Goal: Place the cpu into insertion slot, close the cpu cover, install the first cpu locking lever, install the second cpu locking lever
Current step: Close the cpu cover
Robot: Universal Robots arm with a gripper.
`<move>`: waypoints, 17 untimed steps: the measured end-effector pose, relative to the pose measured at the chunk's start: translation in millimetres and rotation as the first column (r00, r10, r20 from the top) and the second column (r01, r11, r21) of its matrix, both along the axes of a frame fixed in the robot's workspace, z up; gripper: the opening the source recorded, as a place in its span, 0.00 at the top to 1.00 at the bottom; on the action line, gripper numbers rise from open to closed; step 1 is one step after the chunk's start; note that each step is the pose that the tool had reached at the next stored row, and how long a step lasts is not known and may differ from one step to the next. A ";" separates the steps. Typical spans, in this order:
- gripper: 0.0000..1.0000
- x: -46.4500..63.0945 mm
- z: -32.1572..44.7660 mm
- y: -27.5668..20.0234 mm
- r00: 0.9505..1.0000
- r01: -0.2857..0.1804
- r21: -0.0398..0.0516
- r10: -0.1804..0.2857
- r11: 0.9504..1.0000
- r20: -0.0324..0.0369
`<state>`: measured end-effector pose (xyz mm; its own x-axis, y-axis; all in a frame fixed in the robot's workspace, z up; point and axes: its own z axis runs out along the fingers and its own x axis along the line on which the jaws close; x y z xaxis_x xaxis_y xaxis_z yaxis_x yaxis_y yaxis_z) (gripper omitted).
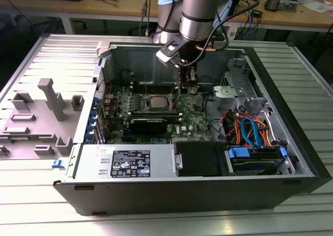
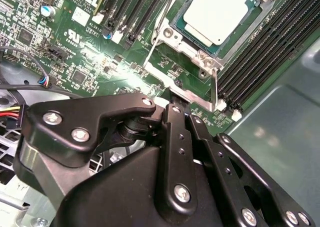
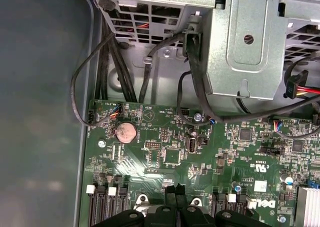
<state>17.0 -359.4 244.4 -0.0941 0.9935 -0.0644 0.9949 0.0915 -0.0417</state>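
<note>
Cpu (image 1: 157, 102) lies flat in the socket (image 2: 177, 27) on the green board (image 1: 190, 122), silver top up. In the second wrist view the cover (image 2: 199, 51), a silvery frame, borders the cpu (image 2: 220, 14) on the sides that show. A thin wire lever (image 2: 151, 49) runs along one edge, and rows of long black slots (image 2: 260, 52) flank it.

Across the exterior view from its left, a grey plastic fixture (image 1: 49, 103) stands on the slatted table (image 1: 31, 205), right beside the open computer case (image 1: 156, 197). Inside, a black card (image 1: 148, 124) lies just in front of the chip. The gripper (image 1: 189, 91) hangs just beside the socket on the exterior view's right, close to the case's back wall. Its fingers (image 3: 170, 194) are drawn together in both wrist views, tips (image 2: 173, 109) low over the frame's outer edge. They pinch nothing; I cannot tell whether they touch the board. A strip of open board lies between the gripper and the metal cage (image 1: 237, 90). Orange and blue cables (image 1: 250, 132) crowd the far right. Black wires (image 3: 80, 92) arch over the board's edge.
</note>
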 end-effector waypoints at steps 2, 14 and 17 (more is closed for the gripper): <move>0.89 -1.0 0.0 0.0 1.000 0.000 0.000 0.000 1.000 0.000; 0.89 -6.3 0.0 0.0 1.000 0.000 0.000 0.000 1.000 0.000; 0.89 -7.7 0.0 0.0 1.000 0.000 0.000 0.000 1.000 0.000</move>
<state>9.3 -359.4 244.4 -0.0941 0.9935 -0.0644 0.9949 0.0916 -0.0417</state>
